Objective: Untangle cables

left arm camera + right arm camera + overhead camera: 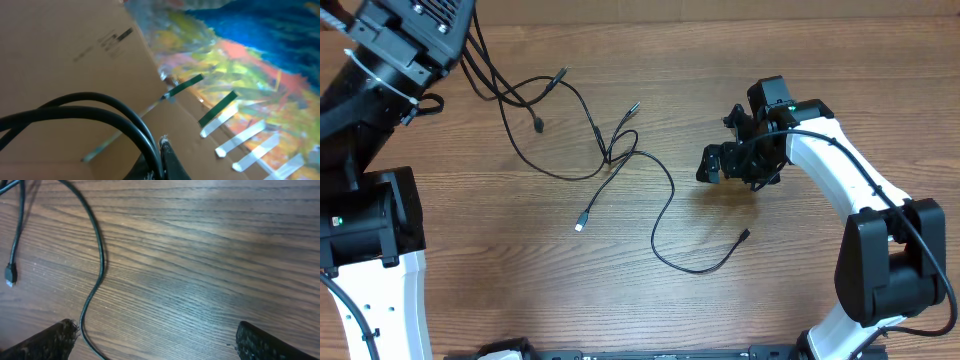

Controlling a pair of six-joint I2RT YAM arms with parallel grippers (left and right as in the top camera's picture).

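Wooden table (800, 60): fills frame
Left arm (390, 50): raised at 10 o'clock
Right arm (840, 170): enters from 4 o'clock
Left gripper: closed
Right gripper (722, 142): fingers spread wide, nothing held, at 3 o'clock of tangle
Cables (610, 152): thin black cords crossed near centre, ends trailing toward 11 and 5 o'clock, partly lifted off table by left gripper

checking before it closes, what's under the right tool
Below the open right tool: bare wooden table and one thin black cable passing by one fingertip. Overhead, the tool's body covers the spot directly beneath it.
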